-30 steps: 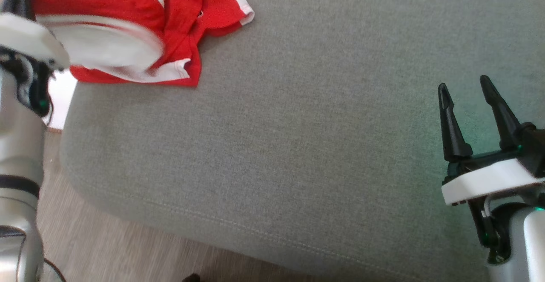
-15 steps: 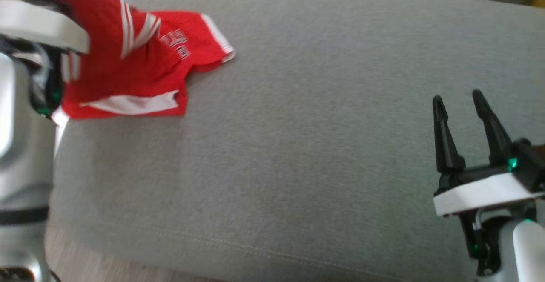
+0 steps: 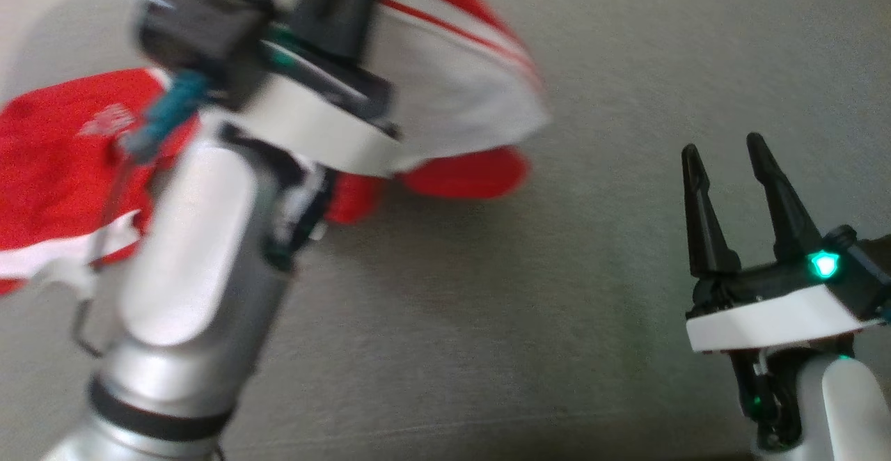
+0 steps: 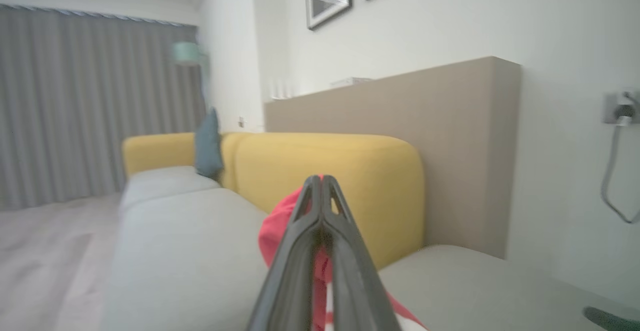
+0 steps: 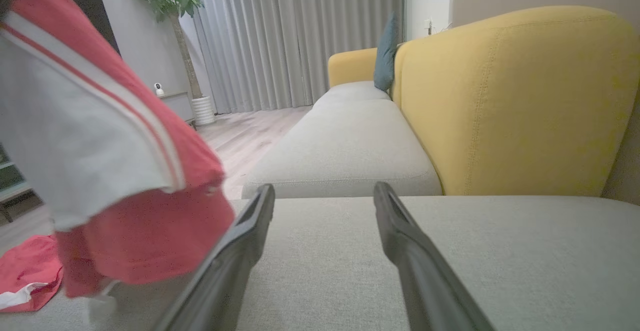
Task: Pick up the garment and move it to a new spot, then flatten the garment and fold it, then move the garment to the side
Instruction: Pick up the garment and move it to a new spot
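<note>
while left claw point(image 4: 321, 180) pinches it, garment point(image 3: 456, 99) hangs beneath.

The garment point(image 3: 56, 154) is seen in red, with a white panel edged by thin red and white stripes, plus a white hem band. The seat cushion point(image 3: 557, 308) is shown in plain grey, the backrest point(image 5: 515, 101) in yellow, the pillow point(image 5: 386, 53) in teal. The right gripper point(image 3: 722, 143) and left gripper point(image 4: 320, 181) are finished in black. The forearm point(image 3: 195, 266) is finished in silver.
</note>
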Robot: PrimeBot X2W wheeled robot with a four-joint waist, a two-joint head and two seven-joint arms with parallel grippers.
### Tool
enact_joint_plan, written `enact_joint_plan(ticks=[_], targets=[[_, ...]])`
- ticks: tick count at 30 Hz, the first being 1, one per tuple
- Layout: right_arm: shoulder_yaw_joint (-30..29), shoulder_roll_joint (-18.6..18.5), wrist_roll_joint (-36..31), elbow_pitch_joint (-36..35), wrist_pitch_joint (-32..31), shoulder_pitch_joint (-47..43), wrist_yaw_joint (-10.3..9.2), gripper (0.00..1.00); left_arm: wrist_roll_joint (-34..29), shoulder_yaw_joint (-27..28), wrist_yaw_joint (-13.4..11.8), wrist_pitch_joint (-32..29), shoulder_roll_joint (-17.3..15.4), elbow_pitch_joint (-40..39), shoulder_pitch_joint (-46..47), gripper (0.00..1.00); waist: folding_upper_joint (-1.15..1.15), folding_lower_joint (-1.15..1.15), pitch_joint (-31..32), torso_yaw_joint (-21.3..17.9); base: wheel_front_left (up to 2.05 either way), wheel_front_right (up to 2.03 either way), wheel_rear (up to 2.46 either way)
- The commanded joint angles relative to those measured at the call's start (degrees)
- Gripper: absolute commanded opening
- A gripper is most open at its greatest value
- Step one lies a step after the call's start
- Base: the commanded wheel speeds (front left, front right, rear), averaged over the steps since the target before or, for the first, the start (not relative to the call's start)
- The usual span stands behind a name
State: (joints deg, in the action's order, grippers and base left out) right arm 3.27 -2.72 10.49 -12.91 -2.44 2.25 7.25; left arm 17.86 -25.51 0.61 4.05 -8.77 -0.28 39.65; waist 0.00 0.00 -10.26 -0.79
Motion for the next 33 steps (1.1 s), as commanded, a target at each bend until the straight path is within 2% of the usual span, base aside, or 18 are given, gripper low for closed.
enact_joint_plan(ticks=[1, 6, 11, 16, 21, 22, 23, 26, 29, 33], targets=[[1.7, -0.2, 0.6, -2.1, 0.8, 2.7, 0.24, 1.00, 0.6, 0.4, 0.6, -0.6, 0.4, -1.2, 2.5, 0.00, 0.00, 0.00, -4.0, -6.6, 0.00, 0.00, 0.00], [1.9, -0.2, 2.1, -1.2, 2.5, 3.6, 0.24, 1.00, 2.2, -5.9, 2.2, -0.8, 4.3, 3.1, 3.2, 0.00, 0.00, 0.00, -8.0, -12.9, 0.00, 0.00, 0.00], [1.8, -0.2, 3.9, 0.3, 4.6, 3.8, 0.24, 1.00, 4.1, -11.7, 3.4, -3.4, 5.4, 11.9, 3.2, 0.00, 0.00, 0.00, -11.3, -16.3, 0.00, 0.00, 0.00], [1.9, -0.2, 3.1, 2.1, 5.8, 4.5, 0.24, 1.00, 5.6, -15.0, 4.4, -5.8, 5.6, 21.3, 2.7, 0.00, 0.00, 0.00, -12.9, -16.8, 0.00, 0.00, 0.00], [1.3, -0.2, 2.7, 3.8, 6.7, 5.0, 0.24, 1.00, 6.3, -16.8, 4.9, -4.0, 5.7, 24.4, 1.2, 0.00, 0.00, 0.00, -11.8, -15.0, 0.00, 0.00, 0.00], [1.2, -0.2, 2.6, 4.0, 6.7, 5.0, 0.24, 1.00, 6.5, -17.1, 4.9, -3.4, 5.7, 24.5, 0.6, 0.45, 0.00, 0.00, -11.3, -14.4, 0.00, 0.00, 0.00], [1.2, -0.2, 2.4, 4.3, 6.6, 5.1, 0.24, 1.00, 6.4, -17.3, 4.7, -2.7, 5.7, 24.3, 0.1, 1.00, 0.00, 0.00, -10.7, -13.7, 0.00, 0.00, 0.00], [1.0, -0.2, 2.0, 4.6, 6.4, 5.0, 0.24, 1.00, 6.3, -17.6, 4.3, -1.0, 5.7, 23.4, -1.0, 1.00, 0.00, 0.00, -9.5, -12.3, 0.00, 0.00, 0.00], [0.6, -0.2, 1.1, 5.0, 5.4, 4.6, 0.24, 1.00, 5.1, -16.5, 1.8, 5.0, 4.7, 19.5, -3.4, 1.00, 0.00, 0.00, -6.7, -9.0, 0.00, 0.00, 0.00], [0.3, -0.2, 0.6, 4.8, 4.1, 3.8, 0.24, 1.00, 5.2, -13.3, -1.9, 8.3, 2.7, 15.9, -6.7, 1.00, 0.00, 0.00, -4.2, -5.8, 0.00, 0.00, 0.00]])
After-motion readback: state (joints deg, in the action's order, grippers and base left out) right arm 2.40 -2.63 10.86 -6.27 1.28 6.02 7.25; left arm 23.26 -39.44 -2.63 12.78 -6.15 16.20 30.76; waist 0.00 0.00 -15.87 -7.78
